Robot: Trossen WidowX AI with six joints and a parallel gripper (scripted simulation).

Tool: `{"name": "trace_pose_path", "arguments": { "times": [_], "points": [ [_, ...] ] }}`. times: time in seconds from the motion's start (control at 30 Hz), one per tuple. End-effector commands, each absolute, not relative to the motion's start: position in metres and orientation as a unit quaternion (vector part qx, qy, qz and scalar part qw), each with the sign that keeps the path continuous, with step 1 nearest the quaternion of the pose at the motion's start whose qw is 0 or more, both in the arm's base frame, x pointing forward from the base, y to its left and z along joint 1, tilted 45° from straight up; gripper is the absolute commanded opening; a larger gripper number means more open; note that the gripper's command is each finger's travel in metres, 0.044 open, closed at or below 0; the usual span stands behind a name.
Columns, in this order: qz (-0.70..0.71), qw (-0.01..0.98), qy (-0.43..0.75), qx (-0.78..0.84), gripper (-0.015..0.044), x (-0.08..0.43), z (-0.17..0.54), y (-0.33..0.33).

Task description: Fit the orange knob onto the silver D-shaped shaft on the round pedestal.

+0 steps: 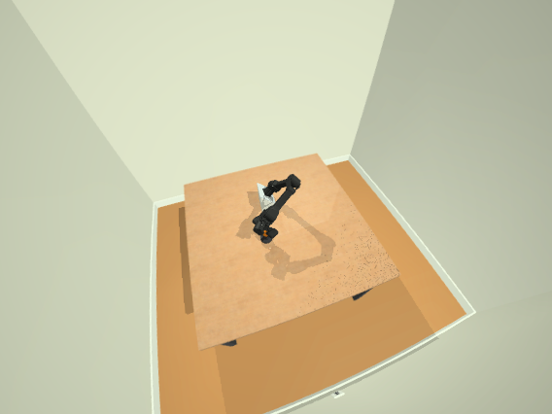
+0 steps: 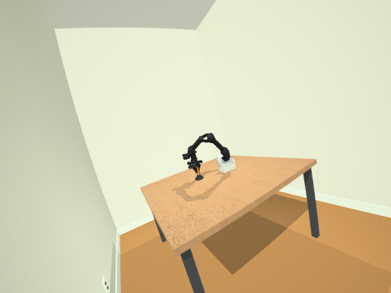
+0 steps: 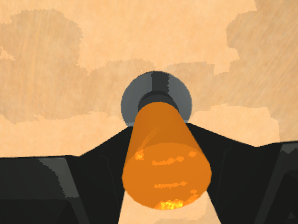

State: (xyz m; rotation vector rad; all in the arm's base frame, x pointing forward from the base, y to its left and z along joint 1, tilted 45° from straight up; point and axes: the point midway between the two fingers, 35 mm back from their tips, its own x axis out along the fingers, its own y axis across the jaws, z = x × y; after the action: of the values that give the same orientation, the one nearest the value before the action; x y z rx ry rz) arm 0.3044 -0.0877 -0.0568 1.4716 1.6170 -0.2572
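The orange knob [image 2: 197,170] [image 3: 166,172] is a tapered cylinder held between the fingers of my gripper [image 1: 265,232] [image 2: 197,169] [image 3: 158,130], which is shut on it. The dark round pedestal [image 1: 265,240] [image 2: 199,177] [image 3: 131,104] stands on the table under the knob. In the wrist view the knob's narrow far end overlaps the pedestal's raised middle. In the exterior view a small pale bit shows between knob and pedestal, too small to make out clearly. The shaft's flat side and the knob's hole are hidden.
The arm reaches over from its white base block [image 1: 266,200] [image 2: 227,167] on the wooden table [image 1: 224,272] [image 2: 255,179]. Arm shadows fall on the table around the pedestal. The table's edges are well away from the pedestal.
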Motion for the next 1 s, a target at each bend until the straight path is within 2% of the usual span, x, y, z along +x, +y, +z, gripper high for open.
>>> {"name": "trace_pose_path", "arguments": {
  "times": [0.0, 0.77, 0.97],
  "points": [
    [-0.085, 0.471, 0.658, 0.582, 0.0, 0.3035, -0.0588, -0.0864],
    [-0.086, 0.471, 0.658, 0.582, 0.0, 0.3048, -0.0557, -0.0885],
    [-0.029, 0.519, 0.663, 0.539, 0.0, 0.3041, -0.0571, -0.0874]
  ]
}}
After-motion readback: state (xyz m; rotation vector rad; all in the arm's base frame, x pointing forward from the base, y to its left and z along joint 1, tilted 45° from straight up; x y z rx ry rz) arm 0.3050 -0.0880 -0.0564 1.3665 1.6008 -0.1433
